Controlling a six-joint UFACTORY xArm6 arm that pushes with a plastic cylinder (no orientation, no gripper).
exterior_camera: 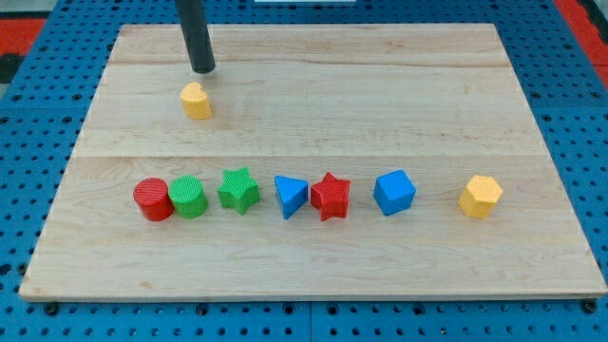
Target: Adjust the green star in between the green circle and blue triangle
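The green star (238,190) sits in a row near the view's bottom, between the green circle (189,198) on its left and the blue triangle (291,197) on its right. It stands a little closer to the green circle, with a small gap on each side. My tip (203,70) is near the view's top left, far above the row and just above a yellow heart-like block (196,100).
A red circle (153,199) touches the green circle's left side. A red star (331,196) sits right of the blue triangle, then a blue cube (394,192) and a yellow hexagon (480,196). The wooden board (380,85) lies on a blue pegboard.
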